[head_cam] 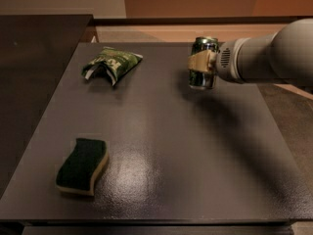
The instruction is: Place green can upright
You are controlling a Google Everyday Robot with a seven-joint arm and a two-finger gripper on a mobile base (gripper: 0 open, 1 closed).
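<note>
The green can (203,78) is upright in the camera view, at the far right of the dark table (161,146), silver top up. My gripper (201,62) is shut on the can around its middle, its tan finger (199,62) across the can's side. The arm reaches in from the right. Whether the can's base touches the table or hangs just above it, I cannot tell.
A green-and-white foil snack bag (110,63) lies at the far left of the table. A dark green sponge with a yellow base (82,165) lies at the near left. The table's edges drop off on all sides.
</note>
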